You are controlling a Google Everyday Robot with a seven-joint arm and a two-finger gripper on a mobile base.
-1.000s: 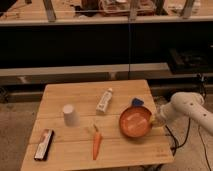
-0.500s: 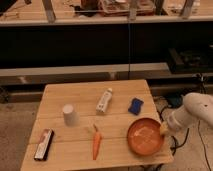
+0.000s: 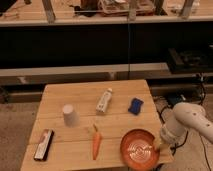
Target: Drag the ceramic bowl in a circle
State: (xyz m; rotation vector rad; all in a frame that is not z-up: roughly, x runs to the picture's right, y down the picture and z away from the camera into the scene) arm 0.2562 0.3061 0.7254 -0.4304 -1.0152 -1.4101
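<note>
The ceramic bowl (image 3: 139, 148) is wide, shallow and orange-red with pale rings inside. It sits at the front right corner of the wooden table (image 3: 80, 102), its rim near the front edge. My gripper (image 3: 161, 144) is at the bowl's right rim, at the end of the white arm (image 3: 187, 122) that reaches in from the right. The gripper touches or holds the rim.
A white upturned cup (image 3: 70, 115) stands left of centre. A carrot (image 3: 96, 141) lies left of the bowl. A white bottle (image 3: 104, 100) and a blue sponge (image 3: 135, 105) lie at the back. A dark flat bar (image 3: 43, 144) lies at the front left.
The bowl has moved toward the table's front edge, from beside the blue sponge to the front right corner. The gripper and arm moved with it.
</note>
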